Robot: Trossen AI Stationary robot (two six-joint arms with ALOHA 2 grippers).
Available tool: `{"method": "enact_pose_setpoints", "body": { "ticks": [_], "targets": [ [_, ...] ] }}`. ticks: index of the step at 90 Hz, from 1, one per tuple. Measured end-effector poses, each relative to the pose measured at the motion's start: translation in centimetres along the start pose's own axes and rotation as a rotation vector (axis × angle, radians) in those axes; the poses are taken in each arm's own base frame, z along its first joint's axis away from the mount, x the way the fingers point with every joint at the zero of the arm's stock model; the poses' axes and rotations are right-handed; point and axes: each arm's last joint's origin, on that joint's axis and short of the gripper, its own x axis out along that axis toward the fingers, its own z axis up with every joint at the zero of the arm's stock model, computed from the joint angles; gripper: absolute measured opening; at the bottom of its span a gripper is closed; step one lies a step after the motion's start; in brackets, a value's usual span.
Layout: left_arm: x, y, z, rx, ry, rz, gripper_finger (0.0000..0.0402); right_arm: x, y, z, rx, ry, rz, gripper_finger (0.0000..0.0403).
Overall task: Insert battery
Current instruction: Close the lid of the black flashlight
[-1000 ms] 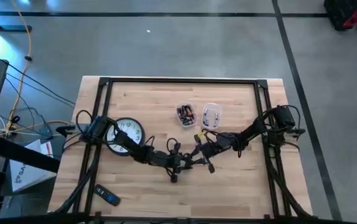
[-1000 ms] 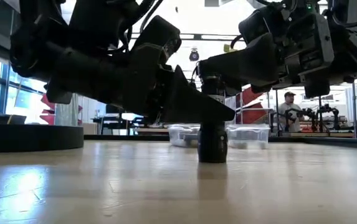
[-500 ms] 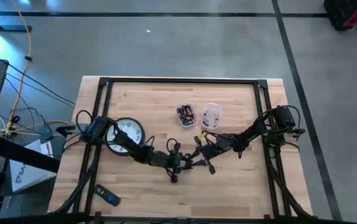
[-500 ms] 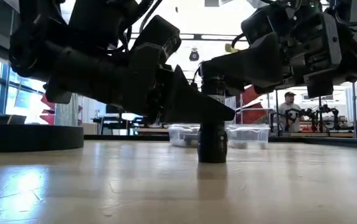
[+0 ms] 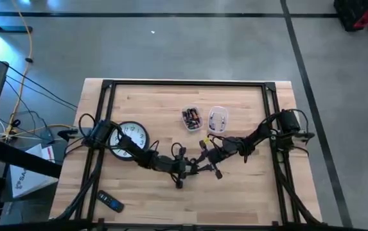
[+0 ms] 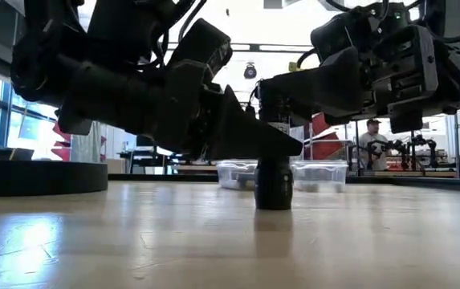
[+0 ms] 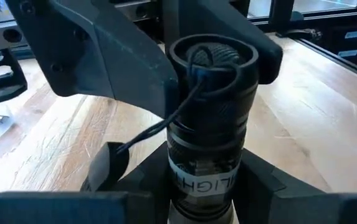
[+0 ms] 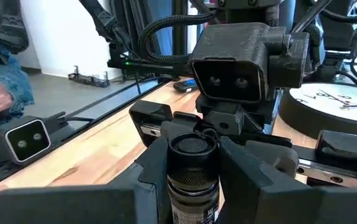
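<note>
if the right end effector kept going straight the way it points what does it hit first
Most likely the left end effector. The right end effector is clamped on the upright flashlight, and the left arm's wrist sits directly beyond it, holding the same flashlight; depth is hard to judge.

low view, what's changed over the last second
Little has changed. The right gripper has shifted its wrist slightly while staying clamped on the upper part of the upright black cylindrical flashlight. The left gripper still holds the flashlight's lower body, which stands in the same spot on the wooden table.
</note>
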Motion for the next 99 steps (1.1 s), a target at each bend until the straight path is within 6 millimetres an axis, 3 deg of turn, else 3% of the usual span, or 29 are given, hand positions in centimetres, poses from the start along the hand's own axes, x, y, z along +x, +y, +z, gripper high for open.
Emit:
{"method": "enact_pose_setpoints", "body": {
  "ticks": [22,70,99],
  "targets": [
    [0.0,0.0,0.0,0.008,0.000,0.018,0.0104,-1.4,-0.3,-0.6,0.011,-0.005,-0.021,0.0083],
    [0.0,0.3,0.2,-0.001,-0.037,0.041,0.0104,-1.0,-0.5,-0.3,-0.051,-0.013,-0.044,0.0083],
    [0.3,0.4,-1.2,-0.043,-0.129,0.066,0.0105,-0.7,-1.1,-0.3,-0.033,0.013,-0.046,0.0083]
  ]
}}
